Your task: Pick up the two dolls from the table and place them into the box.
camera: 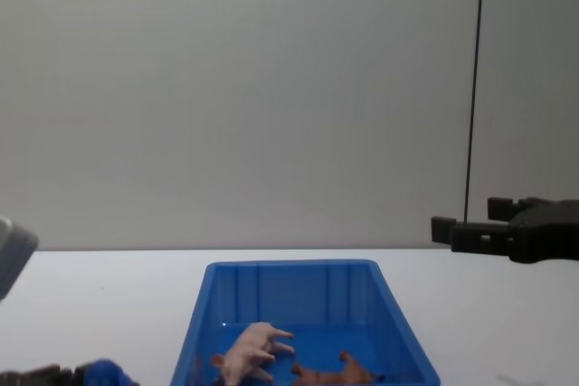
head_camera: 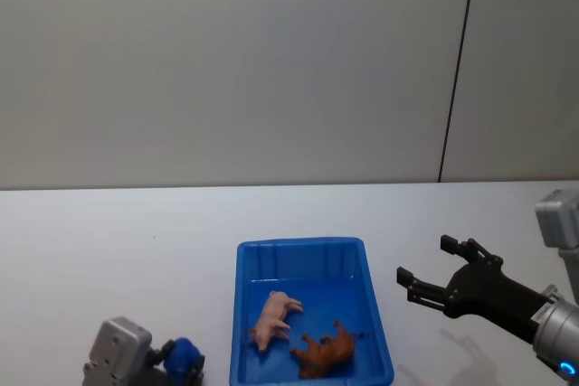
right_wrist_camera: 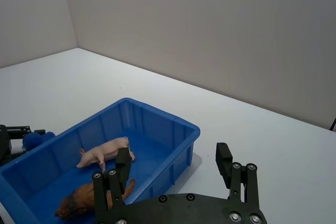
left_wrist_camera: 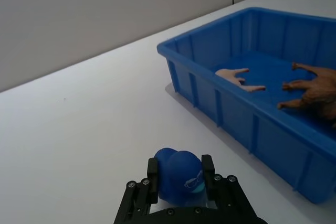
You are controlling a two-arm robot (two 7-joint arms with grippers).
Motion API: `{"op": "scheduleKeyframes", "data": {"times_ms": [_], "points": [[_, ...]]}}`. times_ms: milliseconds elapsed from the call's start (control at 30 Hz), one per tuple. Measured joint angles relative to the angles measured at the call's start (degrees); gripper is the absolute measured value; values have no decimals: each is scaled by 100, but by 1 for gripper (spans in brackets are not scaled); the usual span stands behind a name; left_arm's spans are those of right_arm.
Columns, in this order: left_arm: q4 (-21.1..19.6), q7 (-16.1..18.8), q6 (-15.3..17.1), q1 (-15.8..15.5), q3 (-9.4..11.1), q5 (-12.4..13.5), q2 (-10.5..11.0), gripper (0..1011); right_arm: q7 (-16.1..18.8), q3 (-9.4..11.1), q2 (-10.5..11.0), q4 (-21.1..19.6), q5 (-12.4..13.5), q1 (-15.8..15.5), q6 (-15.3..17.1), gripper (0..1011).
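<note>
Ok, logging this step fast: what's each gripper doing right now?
Left gripper: shut on the blue round object.
Right gripper: open, empty, beside the box.

The right gripper (right_wrist_camera: 173,174) is hovering over the white counter (right_wrist_camera: 273,140), its fingers (right_wrist_camera: 224,162) standing well apart with nothing between them. Just beside it the blue box (right_wrist_camera: 157,116) is sitting on the counter. Inside, the pig (right_wrist_camera: 102,151) is lying on its side, and the lion (right_wrist_camera: 79,200) is lying near it, partly hidden behind one finger.
</note>
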Motion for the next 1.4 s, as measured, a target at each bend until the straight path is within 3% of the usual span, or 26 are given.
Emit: {"op": "scheduleKeyframes", "data": {"times_ms": [500, 733, 967, 1300, 1400], "points": [[-329, -9, -190, -293, -193, 344, 11, 394, 0, 0, 0, 0, 0, 0, 0, 1001], [-412, -151, -338, -591, -167, 573, -218, 352, 0, 0, 0, 0, 0, 0, 0, 1001], [-395, -368, -445, -833, -17, 700, -530, 313, 0, 0, 0, 0, 0, 0, 0, 1001], [-300, -661, -616, -1034, 217, 741, -919, 633, 0, 0, 0, 0, 0, 0, 0, 1001], [-293, -720, -680, -1048, 246, 704, -966, 776, 0, 0, 0, 0, 0, 0, 0, 1001]]}}
